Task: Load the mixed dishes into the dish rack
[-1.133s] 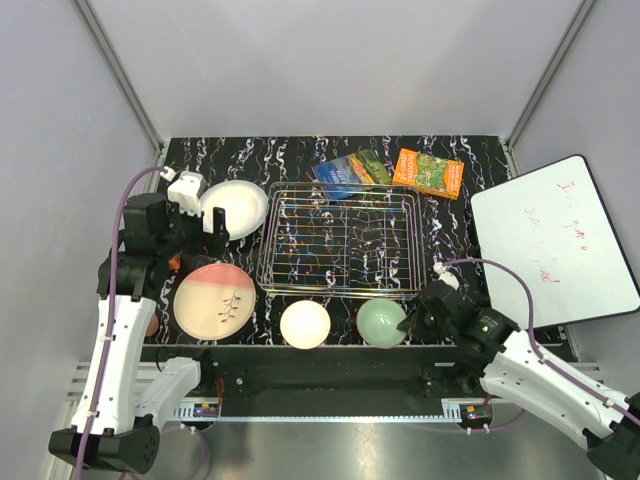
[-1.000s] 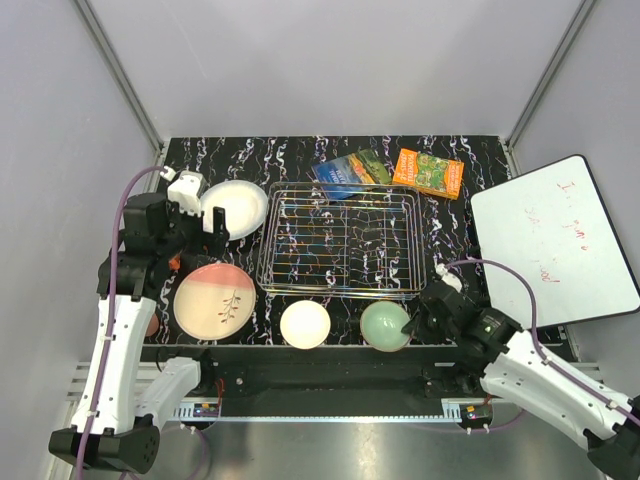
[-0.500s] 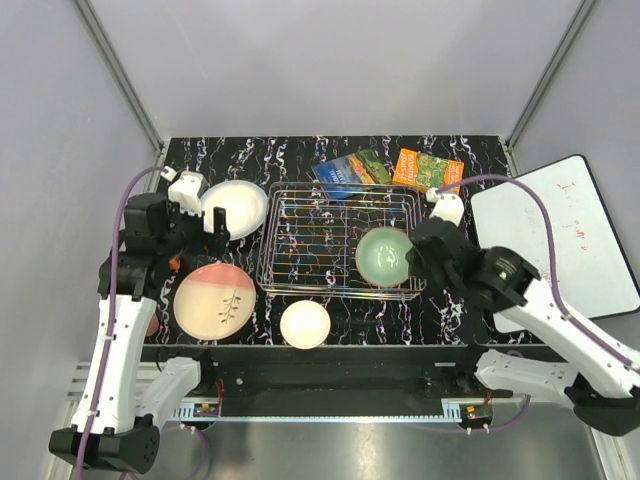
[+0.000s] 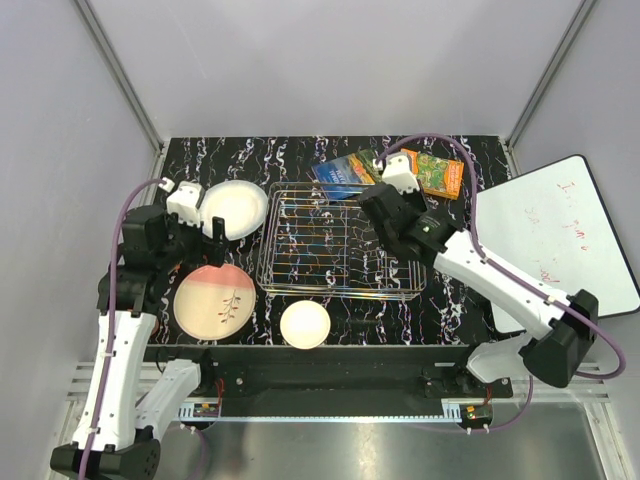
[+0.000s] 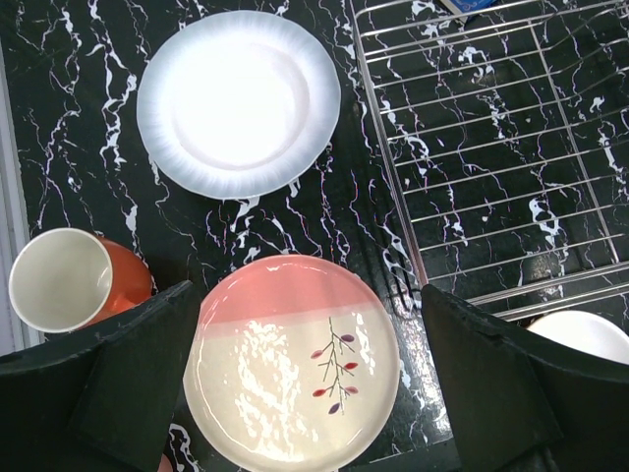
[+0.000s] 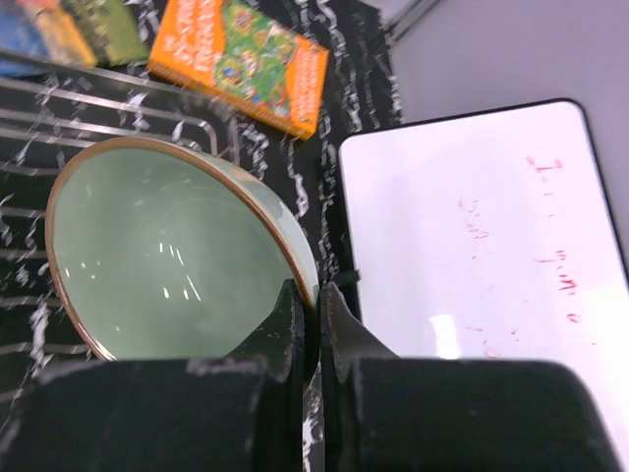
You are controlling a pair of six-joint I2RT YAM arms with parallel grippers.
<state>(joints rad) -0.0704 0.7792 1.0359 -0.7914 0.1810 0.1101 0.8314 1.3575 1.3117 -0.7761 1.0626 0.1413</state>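
- right gripper point(image 6: 313, 307): fingers pinched shut on the rim of the pale green bowl point(image 6: 167, 265), at the bowl's 4 o'clock edge in the wrist view; bowl tilted
- bowl is over the dish rack point(image 4: 340, 293), toward its 2 o'clock corner; contact with the wires cannot be told; from above the arm hides it
- left gripper point(image 5: 307, 295): fingers spread wide, holding nothing, above the pink-and-cream plate point(image 5: 295, 374)
- on the table point(image 4: 450, 300), taken from the rack: white plate point(image 5: 239, 101) at 10 o'clock, pink-and-cream plate at 8, cream bowl point(image 4: 305, 324) at 6
- small cup point(image 5: 64, 280) standing upright, 9 o'clock of the pink-and-cream plate
- orange packet point(image 6: 241, 64) and blue packet point(image 4: 345, 172) at 12 o'clock of the rack; white board point(image 4: 555, 240) at 3
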